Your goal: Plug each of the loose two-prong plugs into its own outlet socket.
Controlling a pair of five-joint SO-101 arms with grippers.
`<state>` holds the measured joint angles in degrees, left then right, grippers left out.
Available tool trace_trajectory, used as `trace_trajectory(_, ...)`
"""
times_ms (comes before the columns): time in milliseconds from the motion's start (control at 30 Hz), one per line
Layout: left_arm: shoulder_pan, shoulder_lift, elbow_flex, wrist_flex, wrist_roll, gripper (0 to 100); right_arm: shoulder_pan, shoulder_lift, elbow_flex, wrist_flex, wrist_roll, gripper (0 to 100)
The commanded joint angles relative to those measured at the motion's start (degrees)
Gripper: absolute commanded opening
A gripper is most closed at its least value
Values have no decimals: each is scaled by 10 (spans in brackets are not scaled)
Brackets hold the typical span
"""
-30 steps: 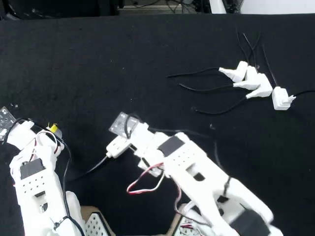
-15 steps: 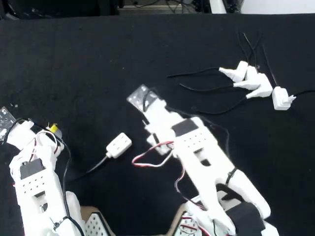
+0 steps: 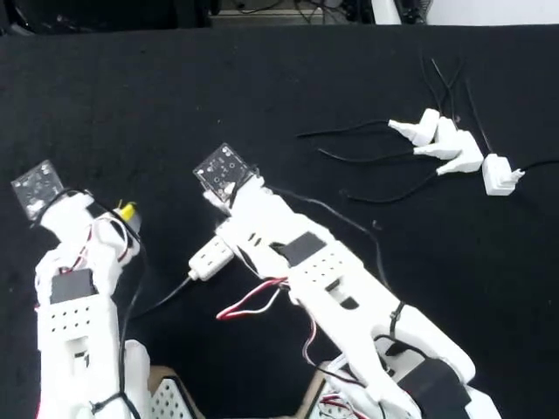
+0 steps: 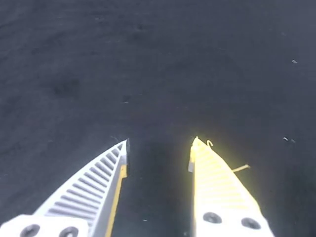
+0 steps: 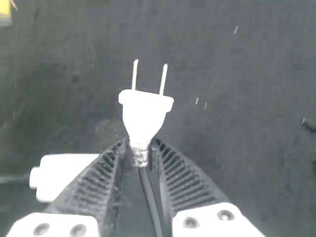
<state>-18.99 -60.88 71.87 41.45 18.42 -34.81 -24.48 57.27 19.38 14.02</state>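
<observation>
At the lower left of the high view, the left fingers [image 4: 217, 182] stand spread apart with nothing between them, over the bare black desk [image 3: 175, 105]. Just left of centre a white outlet socket [image 3: 212, 256] lies flat, its dark cord [image 3: 162, 301] trailing toward the lower left. Close by it, the right fingers [image 5: 98, 177] are clamped on the neck of a white two-prong plug [image 5: 145, 106], prongs pointing away from the wrist. At the upper right three more plugs [image 3: 441, 144] lie bunched, a white block [image 3: 500, 173] just beside them.
</observation>
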Motion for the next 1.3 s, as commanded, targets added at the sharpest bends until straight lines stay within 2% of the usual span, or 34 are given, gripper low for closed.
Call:
trace_trajectory(0, 32, -86, -15, 13, -1, 210, -13, -30, -1, -40, -4, 11)
trace_trajectory(200, 44, -324, 60, 51, -3, 210, -73, -30, 3, -38, -1, 11)
trace_trajectory(333, 45, -451, 102, 90, -36, 210, -98, -35, 17, -42, 0, 11)
trace_trajectory(467, 73, -411, 82, 99, -35, 210, -114, -35, 22, -42, 0, 11)
trace_trajectory(633, 116, -425, 83, 100, -40, 210, -120, -35, 23, -42, 1, 11)
trace_trajectory(833, 134, -436, 124, 94, -138, 210, -127, -36, 23, -39, 1, 11)
trace_trajectory(1000, 130, -436, 169, 54, -172, 210, -127, -44, 24, -37, 1, 11)
trace_trajectory(1267, 129, -436, 185, 47, -185, 210, -126, -220, 60, 44, 1, 11)
